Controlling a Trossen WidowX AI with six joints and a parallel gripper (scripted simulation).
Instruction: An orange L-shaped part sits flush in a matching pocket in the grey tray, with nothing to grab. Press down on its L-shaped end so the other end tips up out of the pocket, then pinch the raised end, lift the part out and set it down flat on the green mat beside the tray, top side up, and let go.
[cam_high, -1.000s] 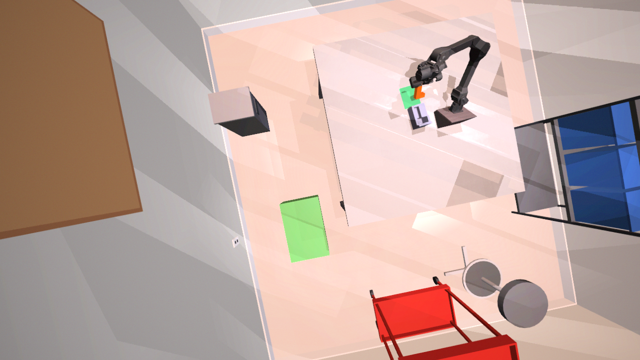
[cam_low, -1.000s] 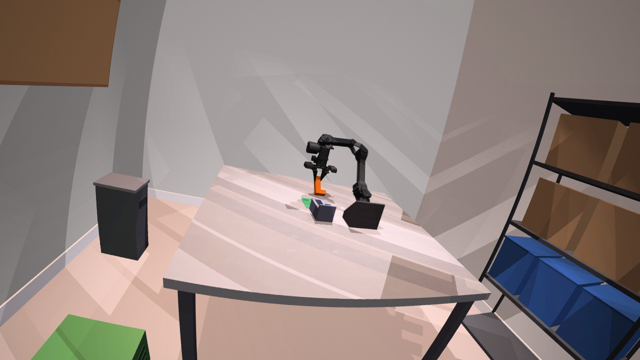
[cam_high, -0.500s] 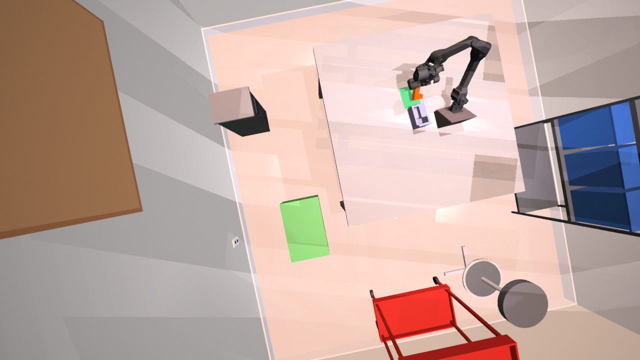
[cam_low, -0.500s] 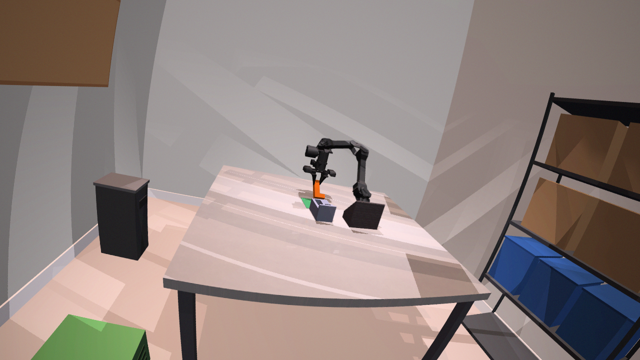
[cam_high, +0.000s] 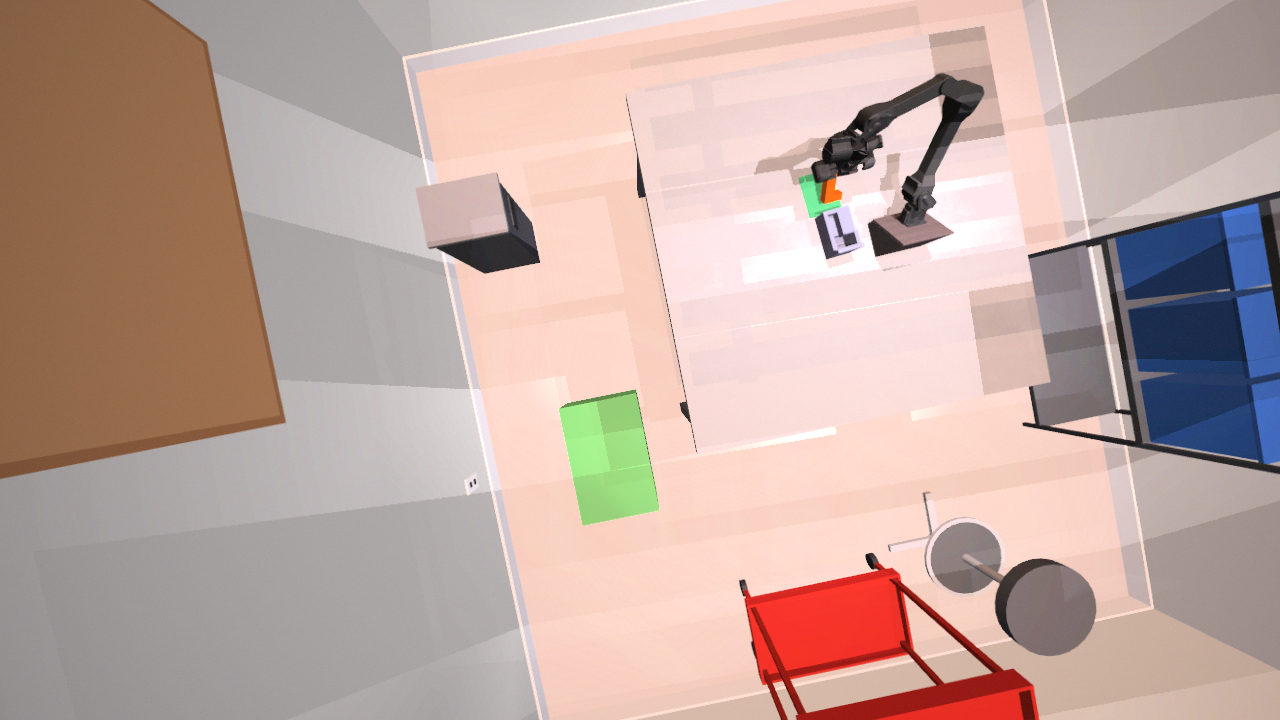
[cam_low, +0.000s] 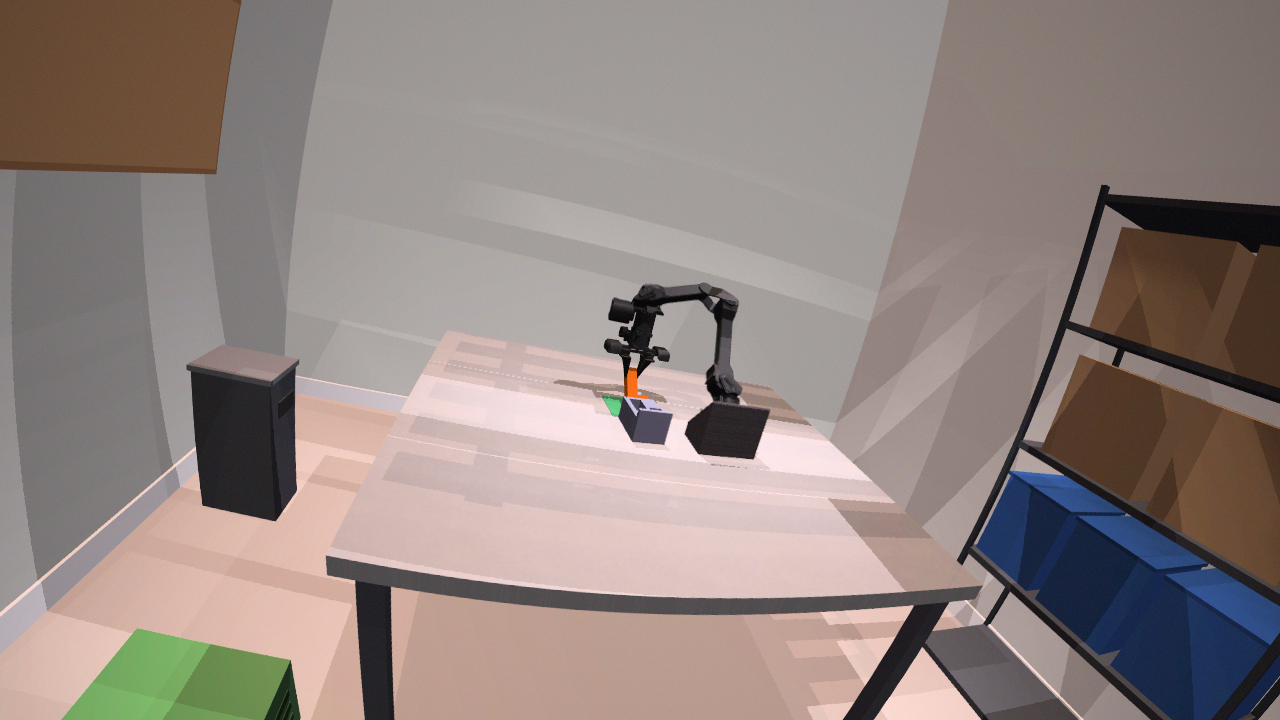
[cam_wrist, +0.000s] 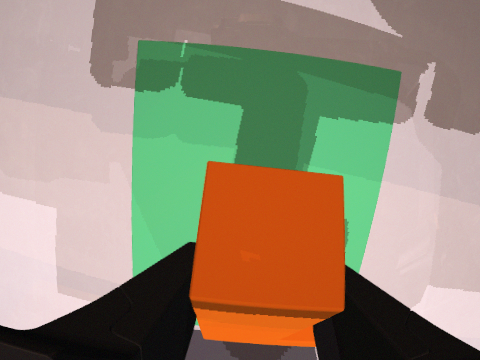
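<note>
The orange L-shaped part (cam_high: 830, 191) (cam_low: 631, 385) (cam_wrist: 270, 235) is out of the tray and stands on end in my gripper (cam_high: 827, 177) (cam_low: 632, 374) (cam_wrist: 258, 264), which is shut on its upper end. Its L-shaped foot is at the bottom and points toward the arm base's side. The part is over the green mat (cam_high: 809, 198) (cam_low: 612, 405) (cam_wrist: 165, 115); whether its foot touches the mat I cannot tell. The grey tray (cam_high: 824, 236) (cam_low: 651, 428) stands beside the mat, its pocket empty in the top view. The fingertips are partly hidden in the top view.
The arm's base (cam_high: 908, 231) (cam_low: 726, 431) stands on the table (cam_high: 805, 358) (cam_low: 572, 537), close to the tray on the right. A shelf, a red cart, a stool, a dark cabinet and a green box stand off the table.
</note>
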